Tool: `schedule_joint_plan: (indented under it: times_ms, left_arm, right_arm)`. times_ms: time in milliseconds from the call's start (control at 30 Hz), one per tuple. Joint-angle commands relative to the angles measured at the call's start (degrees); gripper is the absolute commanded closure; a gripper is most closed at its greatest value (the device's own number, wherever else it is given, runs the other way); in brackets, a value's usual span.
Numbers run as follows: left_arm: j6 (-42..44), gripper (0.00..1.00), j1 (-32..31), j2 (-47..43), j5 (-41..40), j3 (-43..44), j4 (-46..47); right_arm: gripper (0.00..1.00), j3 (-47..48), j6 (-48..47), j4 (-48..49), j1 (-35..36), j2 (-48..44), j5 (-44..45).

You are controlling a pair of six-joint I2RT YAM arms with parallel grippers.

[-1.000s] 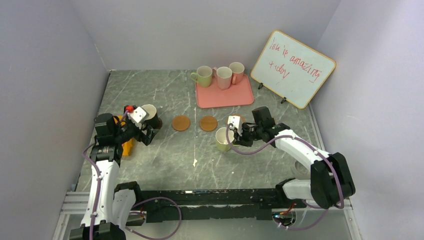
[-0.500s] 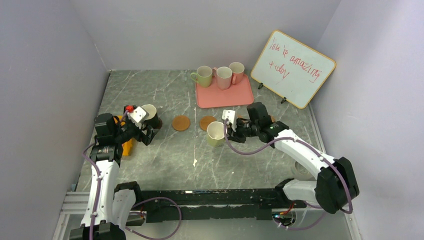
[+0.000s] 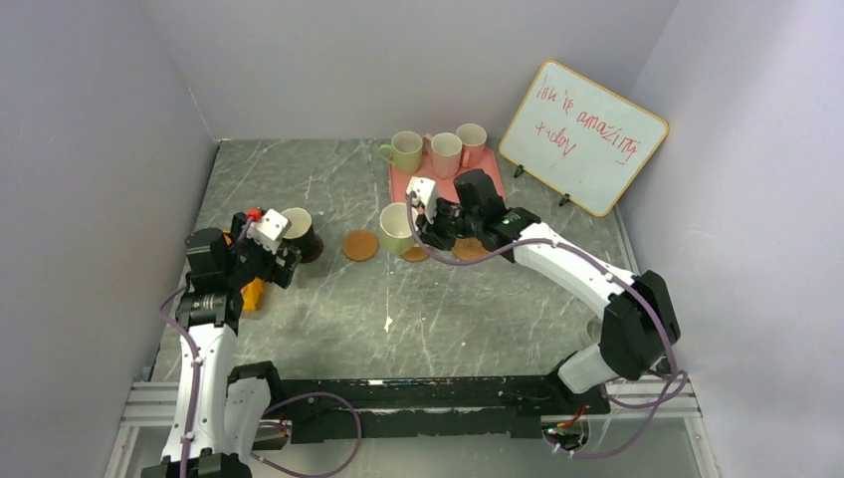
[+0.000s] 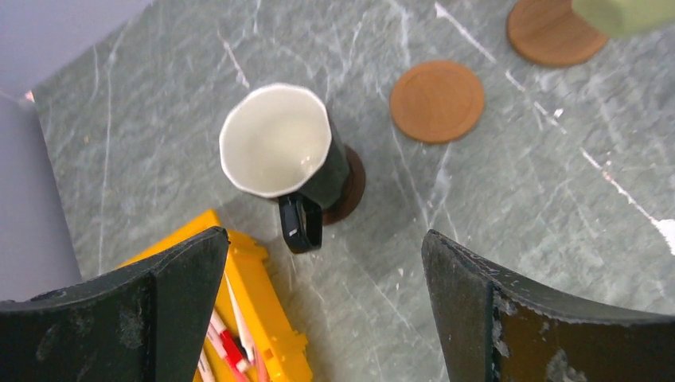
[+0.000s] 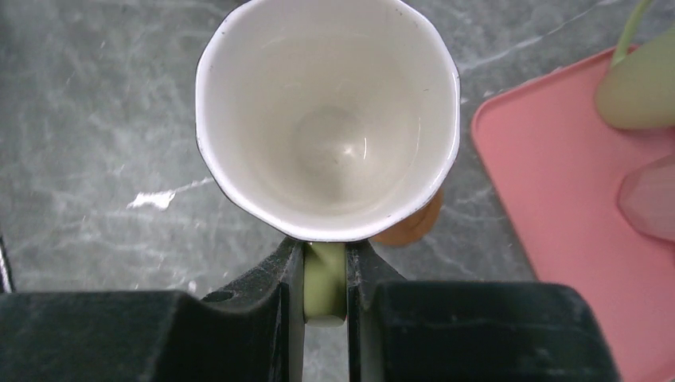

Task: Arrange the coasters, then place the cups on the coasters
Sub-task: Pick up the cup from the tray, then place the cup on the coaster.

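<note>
The grey marbled table (image 3: pixel 328 189) sits inside pale walls. We see that the right gripper (image 5: pixel 325 274) has carried its pale green cup (image 5: pixel 328 119) leftward and farther from the bases over the last second. The cup now hangs over an orange coaster (image 5: pixel 414 227) whose edge peeps out beneath it; it does not rest there. The fingers clench the cup's handle. The left gripper (image 4: pixel 321 247) stays spread wide and empty, just short of the dark cup (image 4: pixel 278 151) on its dark coaster (image 4: pixel 352 187). A bare coaster (image 3: pixel 360 245) lies between both cups. A third coaster (image 3: pixel 468 249) is half hidden under the right arm, which also crosses the pink tray (image 3: pixel 483 189) holding three cups (image 3: pixel 446 154). A yellow plastic object (image 4: pixel 255 318) lies near the left gripper, and a whiteboard (image 3: pixel 582 137) leans far right.
</note>
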Motion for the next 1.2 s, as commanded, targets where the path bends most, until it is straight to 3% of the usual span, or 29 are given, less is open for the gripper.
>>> schedule_joint_plan:
  times_ms: [0, 300, 500, 733, 1167]
  left_arm:
    - [-0.1, 0.04, 0.6, -1.7, -5.4, -2.3, 0.2]
    - [-2.2, 0.04, 0.7, -8.6, -8.0, -3.0, -1.1]
    - [-3.2, 0.04, 0.7, -10.1, -8.4, -4.7, 0.6]
    - [-3.6, 0.04, 0.7, -11.5, -9.7, -5.6, 1.1]
    - [-3.9, 0.04, 1.6, -12.6, -10.5, -6.2, 1.4]
  right_arm:
    - [1.00, 8.5, 5.0, 12.0, 1.5, 3.0, 4.5]
    - [1.00, 21.0, 8.8, 11.0, 6.5, 15.2, 14.1]
    - [1.00, 20.4, 13.8, 15.9, 11.2, 19.1, 25.7]
    - [1.00, 20.2, 22.4, 18.9, 12.5, 22.2, 32.4]
    - [1.00, 19.3, 21.3, 23.7, 15.3, 26.2, 37.4]
